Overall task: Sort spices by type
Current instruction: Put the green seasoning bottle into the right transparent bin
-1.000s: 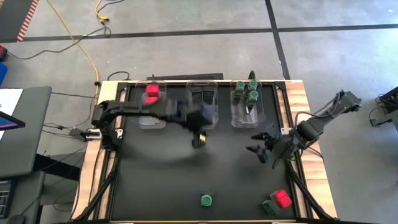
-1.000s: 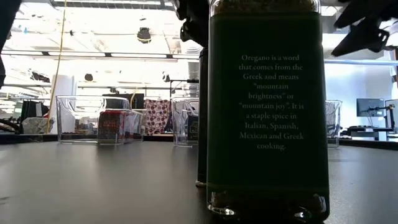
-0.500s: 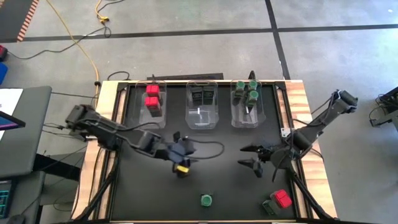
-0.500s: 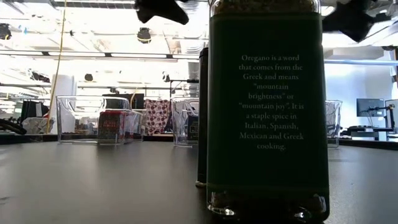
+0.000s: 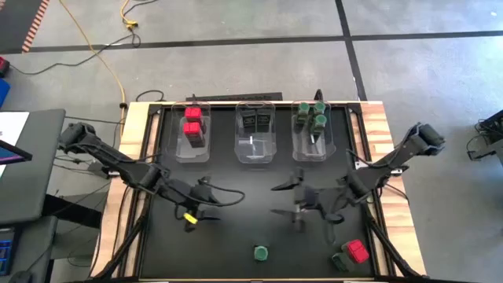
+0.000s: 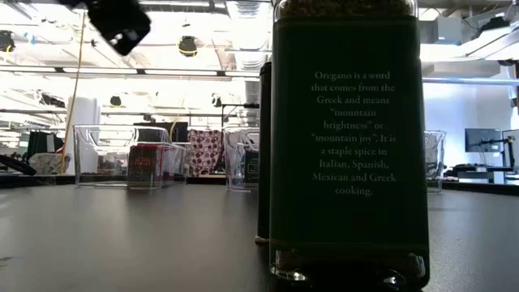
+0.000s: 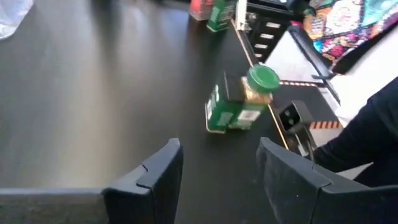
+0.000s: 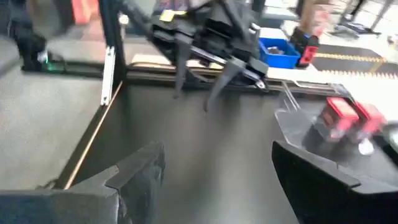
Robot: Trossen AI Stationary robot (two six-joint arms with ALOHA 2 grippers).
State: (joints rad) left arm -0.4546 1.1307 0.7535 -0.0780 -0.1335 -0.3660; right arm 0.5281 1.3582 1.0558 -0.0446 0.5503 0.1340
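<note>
A green-lidded jar (image 5: 260,253) stands beside a dark-topped container near the table's near edge; it fills the low view (image 6: 349,146) and shows ahead in the left wrist view (image 7: 239,102). A red-topped container (image 5: 357,251) and a green one (image 5: 340,260) stand at the near right corner. Three clear bins along the far edge hold red-topped (image 5: 192,126), dark (image 5: 255,121) and green-lidded (image 5: 312,116) containers. My left gripper (image 5: 203,211) hovers open over the mat's left-middle. My right gripper (image 5: 285,198) hovers open over the mat's middle, pointing at the left one.
The black mat (image 5: 236,236) lies bare between the grippers and the green-lidded jar. Wooden table borders (image 5: 134,118) run along both sides. The right wrist view shows my left gripper (image 8: 211,37) ahead and the bin with red-topped containers (image 8: 342,118) beside it.
My left gripper has swung from just in front of the middle bin toward the table's near left, staying open. My right gripper has moved from the right edge toward the table's middle and a little nearer. The containers have kept still.
</note>
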